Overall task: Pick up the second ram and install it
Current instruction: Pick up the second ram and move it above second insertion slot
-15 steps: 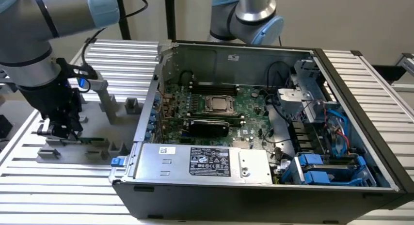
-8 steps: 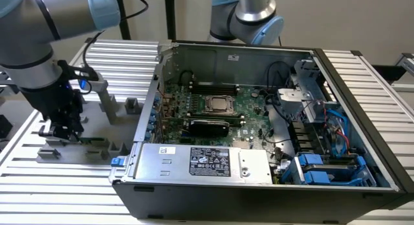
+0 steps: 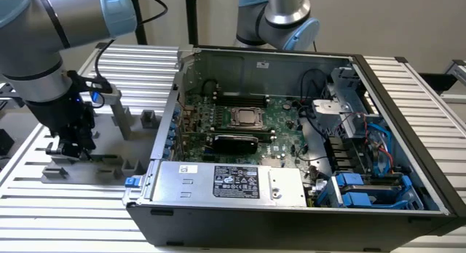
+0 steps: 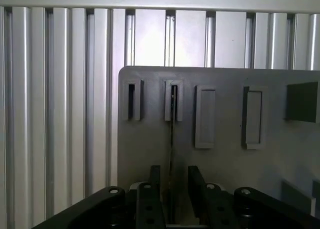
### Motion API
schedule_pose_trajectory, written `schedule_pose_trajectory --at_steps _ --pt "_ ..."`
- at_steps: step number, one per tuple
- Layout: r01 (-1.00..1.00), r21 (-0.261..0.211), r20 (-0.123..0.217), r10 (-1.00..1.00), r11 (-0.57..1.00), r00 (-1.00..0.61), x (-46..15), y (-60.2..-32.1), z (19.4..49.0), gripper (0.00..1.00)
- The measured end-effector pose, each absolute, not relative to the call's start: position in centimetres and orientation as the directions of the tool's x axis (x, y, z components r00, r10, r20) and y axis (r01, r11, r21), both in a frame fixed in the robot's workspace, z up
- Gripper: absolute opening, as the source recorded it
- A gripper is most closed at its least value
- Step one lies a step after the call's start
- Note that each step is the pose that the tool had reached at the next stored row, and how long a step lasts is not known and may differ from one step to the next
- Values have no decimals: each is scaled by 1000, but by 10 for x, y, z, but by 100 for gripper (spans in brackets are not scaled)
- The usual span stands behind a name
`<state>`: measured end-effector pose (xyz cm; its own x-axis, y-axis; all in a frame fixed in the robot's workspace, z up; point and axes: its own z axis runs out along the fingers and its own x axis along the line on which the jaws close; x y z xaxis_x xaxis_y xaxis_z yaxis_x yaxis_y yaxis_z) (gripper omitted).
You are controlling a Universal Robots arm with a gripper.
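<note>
Gripper [image 4: 172, 178] hangs low over the fixture plate, and the open computer case [image 3: 291, 127] sits beside that plate on the exterior view's right. On the grey fixture plate [image 4: 145, 154] the second ram [image 4: 172, 134] stands on edge in a slot. Its long axis runs straight in between the fingers, which stand narrowly apart on either side and seemingly don't pinch it.

The arm [image 3: 43, 40] is made of thick grey tubes with pale blue joint caps [image 3: 118, 10] and black ring seams. A black cable [image 3: 102, 46] runs to the wrist, past a small blue part [image 3: 95, 97]. The gripper [image 4: 175, 194] is matt black (round screws [image 4: 114, 191] on its knuckles), with two flat dark fingers [image 4: 196, 186].
</note>
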<state>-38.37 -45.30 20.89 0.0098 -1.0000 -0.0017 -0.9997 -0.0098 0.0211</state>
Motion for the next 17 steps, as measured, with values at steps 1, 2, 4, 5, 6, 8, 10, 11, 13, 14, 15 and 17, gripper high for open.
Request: schedule_pose_trajectory --at_steps 1,2,4,5,6,8,10,11,13,14,15,17 --pt "-1000 21 -2 -1000 -10 10 -384 -453 208 100" --pt "-1000 21 -2 -1000 -10 10 -384 -453 207 100" --pt "-1000 21 -2 -1000 -9 9 -384 -453 205 100" --pt "-1000 21 -2 -1000 -9 9 -384 -453 204 100" --pt "-1000 21 -2 -1000 -9 9 -384 -453 203 100" --pt "-1000 21 -2 -1000 -9 9 -384 -453 201 100" --pt "-1000 21 -2 -1000 -9 9 -384 -453 199 100" --pt "-1000 21 -2 -1000 -9 9 -384 -453 199 100" --pt "-1000 21 -3 -1000 -9 9 -384 -453 198 100" --pt "-1000 21 -3 -1000 -9 9 -384 -453 198 100" --pt "-1000 21 -3 -1000 -9 9 -384 -453 197 100" --pt "-1000 21 -3 -1000 -9 8 -384 -453 196 100"
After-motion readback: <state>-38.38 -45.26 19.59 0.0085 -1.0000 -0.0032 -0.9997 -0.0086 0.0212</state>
